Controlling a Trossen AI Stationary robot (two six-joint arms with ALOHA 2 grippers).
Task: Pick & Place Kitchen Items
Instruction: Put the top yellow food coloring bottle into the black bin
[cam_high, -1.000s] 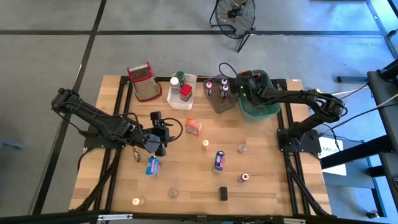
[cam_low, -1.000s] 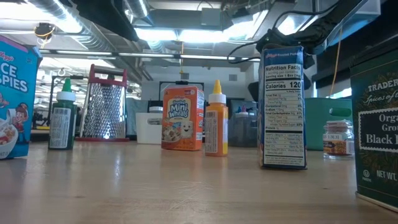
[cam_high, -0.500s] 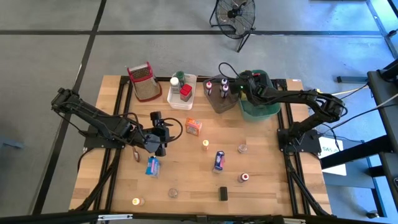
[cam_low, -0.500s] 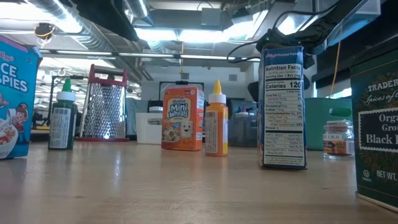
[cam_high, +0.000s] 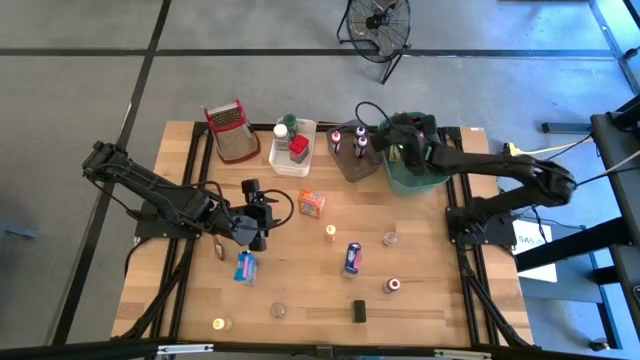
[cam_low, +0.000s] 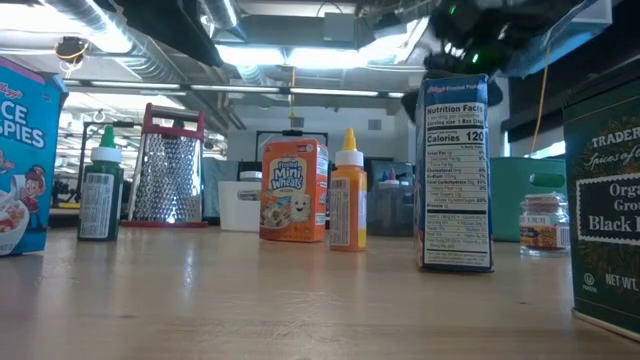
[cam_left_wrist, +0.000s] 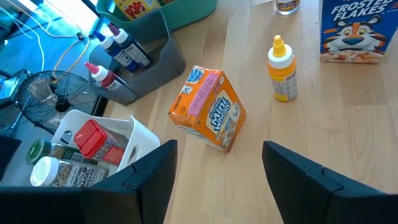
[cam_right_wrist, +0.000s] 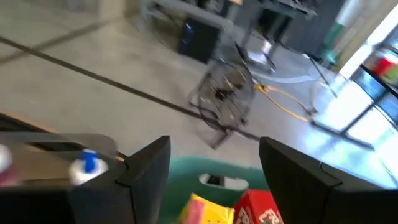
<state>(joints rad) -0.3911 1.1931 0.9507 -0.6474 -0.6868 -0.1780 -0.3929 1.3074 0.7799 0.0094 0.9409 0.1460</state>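
Right end effector (cam_high: 390, 140) hung with its fingers apart and empty over the green bin (cam_high: 418, 178) at the table's (cam_high: 300, 290) one o'clock corner; a yellow box (cam_right_wrist: 202, 210) and a red box (cam_right_wrist: 261, 208) lay in that bin beneath it. Left end effector (cam_high: 262, 212) hovered open and empty at about nine o'clock on the table, facing an orange cereal box (cam_high: 311, 205) near the centre. Nearby stood a blue cereal box (cam_high: 351, 259) at five o'clock of the centre, an orange squeeze bottle (cam_high: 330, 233) between them, and small jars (cam_high: 390, 238) scattered toward the near edge.
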